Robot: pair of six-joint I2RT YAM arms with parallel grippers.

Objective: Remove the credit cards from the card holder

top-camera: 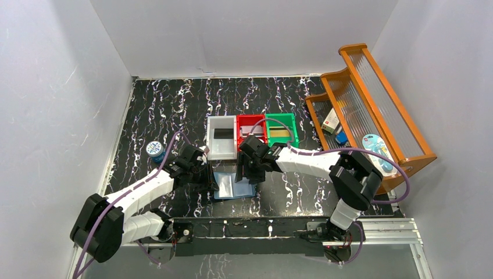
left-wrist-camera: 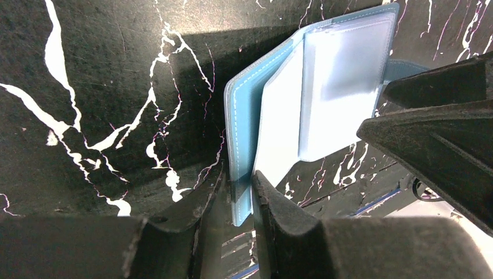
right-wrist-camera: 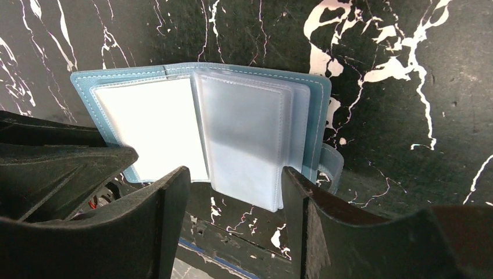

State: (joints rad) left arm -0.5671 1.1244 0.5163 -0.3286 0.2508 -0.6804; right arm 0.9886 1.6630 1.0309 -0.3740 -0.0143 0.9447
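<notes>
Card holder (right-wrist-camera: 145, 128) lies open on the table (right-wrist-camera: 407, 116), left gripper (left-wrist-camera: 238, 180) part open around its cover edge. Right gripper (right-wrist-camera: 235, 180) gapes around the clear sleeves (right-wrist-camera: 244, 139); I'd clamp that edge firmly while digging in.

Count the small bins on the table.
3, in a row behind the wallet: white bin on the left, red bin in the middle, green bin on the right. None seem hidden.
</notes>
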